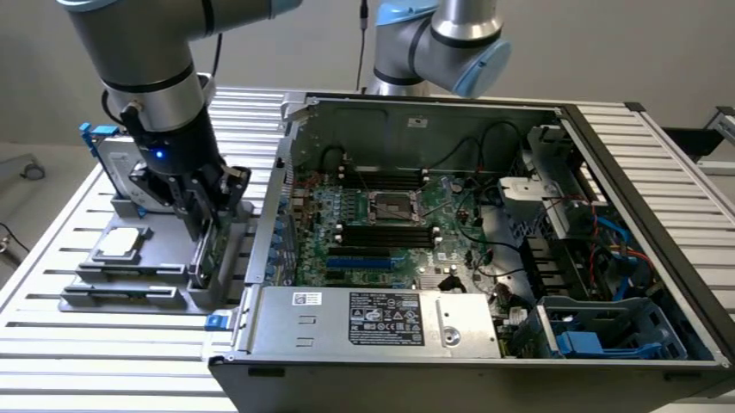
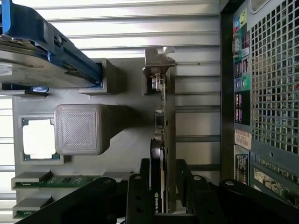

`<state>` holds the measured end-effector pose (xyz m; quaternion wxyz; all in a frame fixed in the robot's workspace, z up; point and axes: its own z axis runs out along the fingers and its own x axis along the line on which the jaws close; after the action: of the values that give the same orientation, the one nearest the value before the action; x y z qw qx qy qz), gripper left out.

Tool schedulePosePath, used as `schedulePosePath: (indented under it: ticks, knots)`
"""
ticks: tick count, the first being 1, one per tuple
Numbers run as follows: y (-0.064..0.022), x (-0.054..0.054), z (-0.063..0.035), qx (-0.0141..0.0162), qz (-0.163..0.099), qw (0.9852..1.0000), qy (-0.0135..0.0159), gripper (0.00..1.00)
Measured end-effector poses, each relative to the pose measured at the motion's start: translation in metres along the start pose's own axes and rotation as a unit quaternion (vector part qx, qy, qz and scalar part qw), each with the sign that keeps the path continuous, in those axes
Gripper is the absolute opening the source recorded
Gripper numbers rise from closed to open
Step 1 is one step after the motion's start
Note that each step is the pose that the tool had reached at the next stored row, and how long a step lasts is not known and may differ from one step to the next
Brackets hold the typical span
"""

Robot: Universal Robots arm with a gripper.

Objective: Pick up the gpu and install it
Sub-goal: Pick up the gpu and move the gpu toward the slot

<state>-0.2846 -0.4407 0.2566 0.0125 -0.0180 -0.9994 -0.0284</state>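
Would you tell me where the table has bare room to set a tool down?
Bare table slats between the parts tray and the near edge, and past the computer case on the exterior view's right. Crowded: the tray, where the gripper grips the gpu.

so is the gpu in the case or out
Out: the gpu stands on edge in the grey holder beside the case, gripper down at it.

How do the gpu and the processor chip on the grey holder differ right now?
The gpu stands on edge in its slot; the processor chip lies flat in a recess. The gpu is long with a silver end bracket; the chip is square and pale-topped. The hand is at the gpu, apart from the chip. Both sit in the grey holder beside the computer case.
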Motion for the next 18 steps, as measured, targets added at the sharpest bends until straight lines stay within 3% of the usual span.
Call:
schedulePosePath:
  ticks: [8,14,18]
  knots:
    - [0.0001,0.004,0.0081,0.0001,-0.003,1.0000,-0.0006,0.36]
    - [0.0004,0.004,0.0124,0.0004,-0.013,0.9999,-0.0042,0.36]
    - [0.0011,0.004,0.0129,0.0005,-0.014,0.9999,-0.0045,0.36]
